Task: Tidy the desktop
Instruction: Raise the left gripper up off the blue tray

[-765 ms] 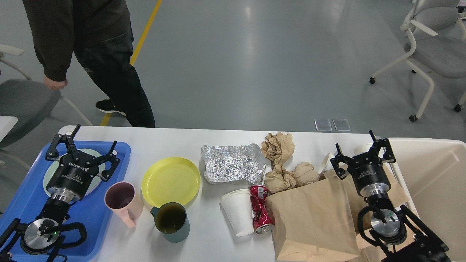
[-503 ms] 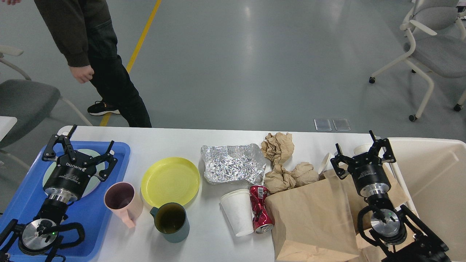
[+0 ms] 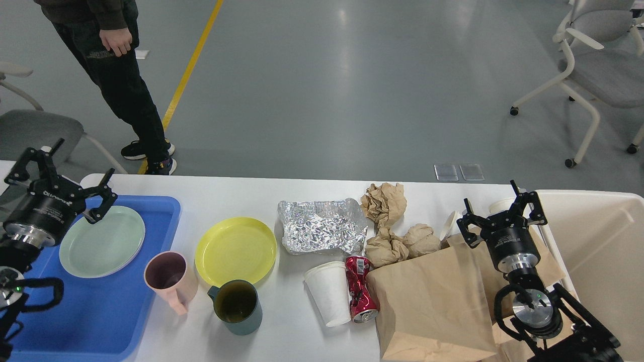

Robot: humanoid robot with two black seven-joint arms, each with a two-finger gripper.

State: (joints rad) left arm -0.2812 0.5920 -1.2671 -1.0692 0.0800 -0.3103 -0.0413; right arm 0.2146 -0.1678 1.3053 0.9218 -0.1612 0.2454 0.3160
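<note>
The white desktop (image 3: 236, 193) holds a yellow plate (image 3: 235, 250), a pink mug (image 3: 170, 279), a dark green mug (image 3: 235, 306), crumpled foil (image 3: 322, 226), a white paper cup (image 3: 328, 293), a crushed red can (image 3: 359, 288), crumpled brown paper balls (image 3: 385, 201) and a brown paper bag (image 3: 430, 306). My left gripper (image 3: 59, 168) is open and empty over the far left corner of the blue tray (image 3: 113, 314), beside a pale green plate (image 3: 102, 241). My right gripper (image 3: 498, 206) is open and empty above the bag's right side.
A cream bin (image 3: 598, 251) stands at the table's right end. A white cup (image 3: 501, 205) sits behind my right gripper. A person (image 3: 108, 55) stands beyond the far left edge. Chairs stand at far right (image 3: 593, 65) and far left (image 3: 35, 133).
</note>
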